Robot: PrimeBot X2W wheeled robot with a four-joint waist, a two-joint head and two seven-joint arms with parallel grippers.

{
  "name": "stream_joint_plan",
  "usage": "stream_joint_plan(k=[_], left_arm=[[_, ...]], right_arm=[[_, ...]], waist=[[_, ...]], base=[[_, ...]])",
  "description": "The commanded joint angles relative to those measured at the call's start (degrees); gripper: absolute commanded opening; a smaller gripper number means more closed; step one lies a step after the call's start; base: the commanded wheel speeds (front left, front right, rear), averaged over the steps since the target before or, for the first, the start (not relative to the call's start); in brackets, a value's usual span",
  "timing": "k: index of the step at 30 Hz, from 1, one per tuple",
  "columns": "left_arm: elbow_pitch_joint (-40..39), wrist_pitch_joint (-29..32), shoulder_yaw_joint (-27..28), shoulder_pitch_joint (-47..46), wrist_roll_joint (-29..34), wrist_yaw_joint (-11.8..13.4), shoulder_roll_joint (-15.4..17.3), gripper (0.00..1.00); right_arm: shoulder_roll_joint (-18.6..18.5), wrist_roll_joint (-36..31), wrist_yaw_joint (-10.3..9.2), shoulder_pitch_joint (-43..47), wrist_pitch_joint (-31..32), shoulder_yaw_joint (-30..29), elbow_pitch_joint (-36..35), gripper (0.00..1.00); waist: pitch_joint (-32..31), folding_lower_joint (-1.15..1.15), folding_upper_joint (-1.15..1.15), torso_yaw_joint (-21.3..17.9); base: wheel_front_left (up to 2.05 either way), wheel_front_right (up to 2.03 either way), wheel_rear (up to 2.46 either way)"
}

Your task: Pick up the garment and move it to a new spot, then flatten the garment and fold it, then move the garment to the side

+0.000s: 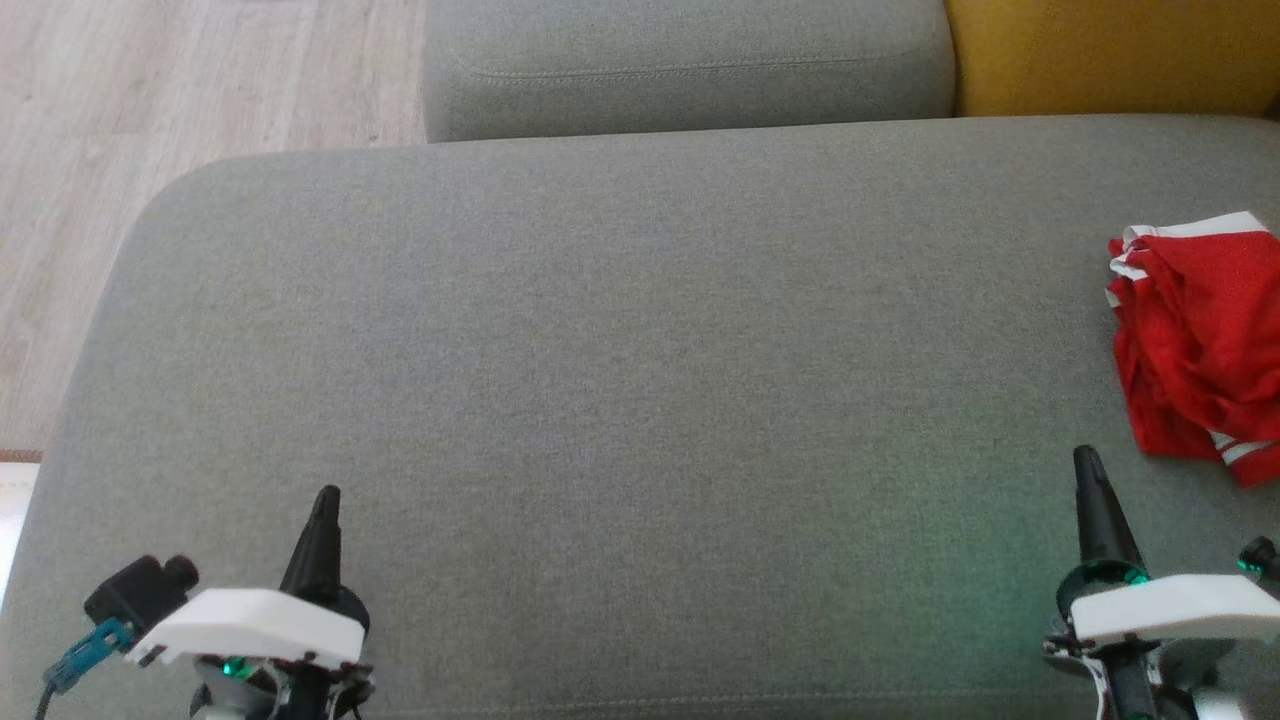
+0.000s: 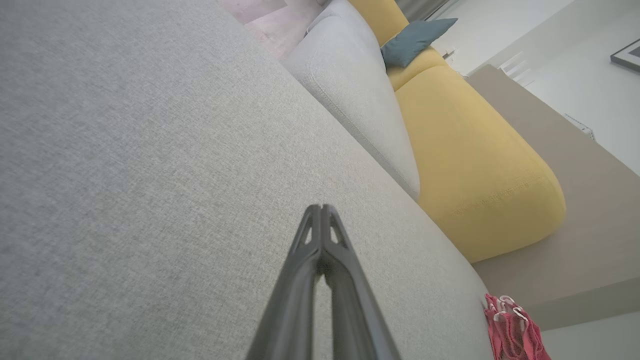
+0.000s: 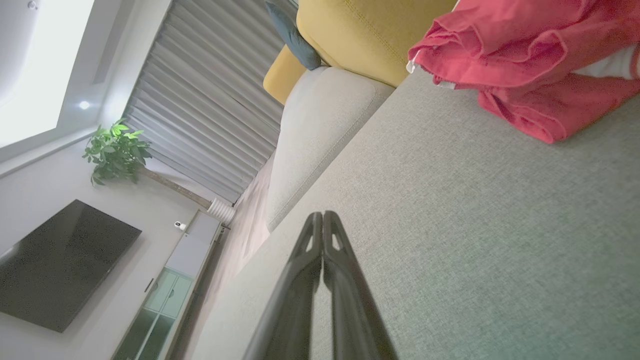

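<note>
The garment (image 1: 1195, 345) is red with white trim and lies crumpled at the right edge of the grey sofa seat (image 1: 620, 400). It also appears in the right wrist view, garment (image 3: 530, 65), and small in the left wrist view, garment (image 2: 512, 330). My right gripper (image 1: 1085, 460) hovers over the seat just below and left of the garment, shut and holding nothing; its tips meet in its own view, right gripper (image 3: 322, 215). At the lower left, far from the garment, my left gripper (image 1: 327, 495) is also shut and empty, left gripper (image 2: 321, 207).
A grey back cushion (image 1: 690, 65) and a yellow cushion (image 1: 1110, 55) line the far side of the seat. Wooden floor (image 1: 150, 120) lies beyond the seat's left edge. A teal pillow (image 2: 415, 40) rests on the yellow part.
</note>
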Motion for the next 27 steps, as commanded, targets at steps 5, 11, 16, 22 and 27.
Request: stream_joint_plan(k=[5, 11, 16, 22, 27], left_arm=[[-1.4, 0.9, 2.9, -3.5, -4.3, -1.0, 0.2, 0.0], [-1.1, 1.8, 4.0, -4.0, -8.2, -1.8, -0.2, 0.0], [-0.8, 2.5, 4.9, -4.4, -11.5, -2.4, -0.4, 0.0], [-0.4, 3.4, 6.0, -4.9, -15.4, -3.2, -0.8, 0.0], [-0.2, 4.2, 6.9, -5.2, -18.6, -3.9, -1.1, 0.0]], right_arm=[[-1.4, 4.7, 0.11, -4.0, 0.3, 0.2, -0.9, 0.0], [-1.4, 8.7, 0.12, -4.7, 0.5, 0.0, 0.0, 0.0], [-1.5, 12.0, 0.13, -5.3, 0.7, -0.2, 0.7, 0.0], [-1.5, 16.0, 0.14, -6.0, 0.9, -0.4, 1.5, 0.0], [-1.5, 19.4, 0.15, -6.6, 1.1, -0.5, 2.2, 0.0]], waist=[[0.0, 0.0, 0.0, 0.0], [0.0, 0.0, 0.0, -0.1], [0.0, 0.0, 0.0, -0.1], [0.0, 0.0, 0.0, -0.2], [0.0, 0.0, 0.0, -0.2]], base=[[0.0, 0.0, 0.0], [0.0, 0.0, 0.0], [0.0, 0.0, 0.0], [0.0, 0.0, 0.0], [0.0, 0.0, 0.0]])
